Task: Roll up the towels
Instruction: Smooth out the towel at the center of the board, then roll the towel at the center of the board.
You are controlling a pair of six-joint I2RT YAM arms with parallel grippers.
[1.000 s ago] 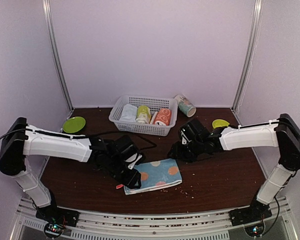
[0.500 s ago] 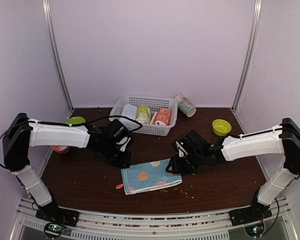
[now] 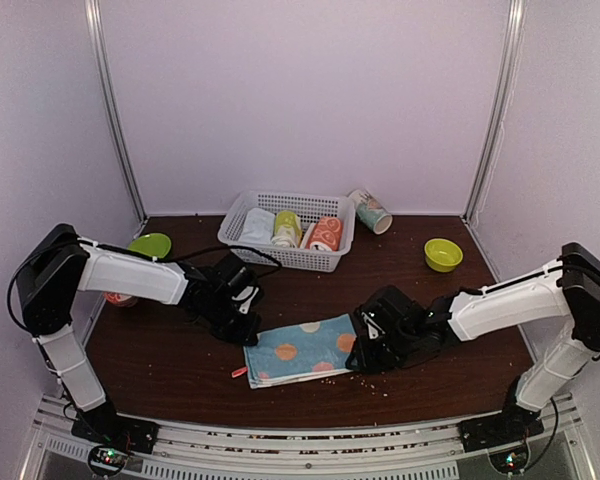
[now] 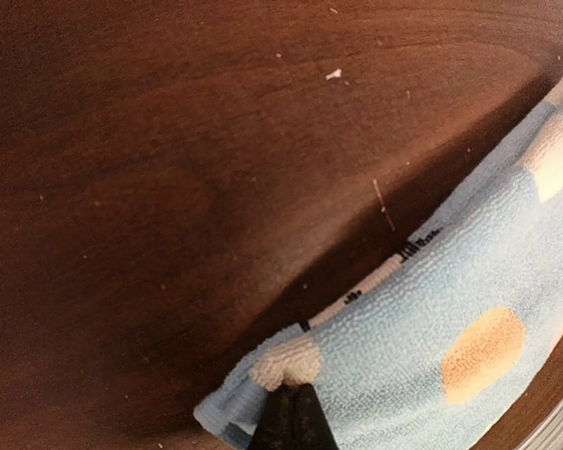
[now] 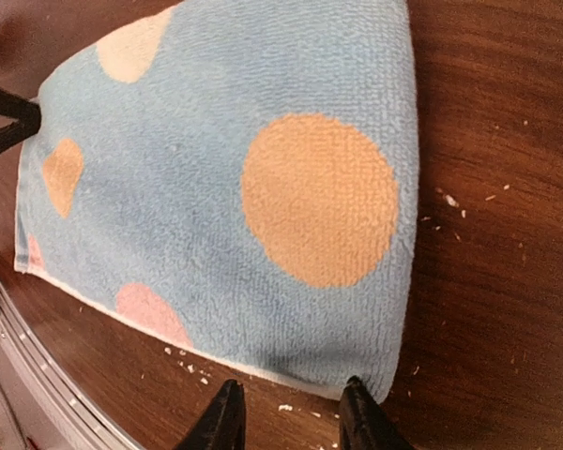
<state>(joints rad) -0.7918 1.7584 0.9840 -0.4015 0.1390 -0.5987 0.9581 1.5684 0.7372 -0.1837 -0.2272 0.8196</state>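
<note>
Top external view: a dark brown wooden tabletop (image 3: 450,370) with both arms reaching in over it.
Plate: a round green plate (image 3: 148,245) lies at the tabletop's 10 o'clock, well apart from the flat cloth.
Left pincer (image 3: 248,325): clenched. In the left wrist view the fingers (image 4: 293,422) show no gap, and the tip sits on the towel's 10 o'clock corner. Whether cloth is nipped between them cannot be told.
Towel: the light blue cloth towel with orange and white spots (image 3: 302,350) lies flat and unrolled at the tabletop's 6 o'clock.
Basket: a white plastic lattice basket (image 3: 280,260) stands at the towel's 12 o'clock. A rolled peach-orange towel with pale prints (image 3: 324,233) sits in its right end.
Right pincer (image 5: 291,417): released, with its fingers spread on either side of the hem at the blue towel's 3 o'clock end.
Bowl: a small yellow-green bowl (image 3: 442,254) stands at the tabletop's 2 o'clock.
</note>
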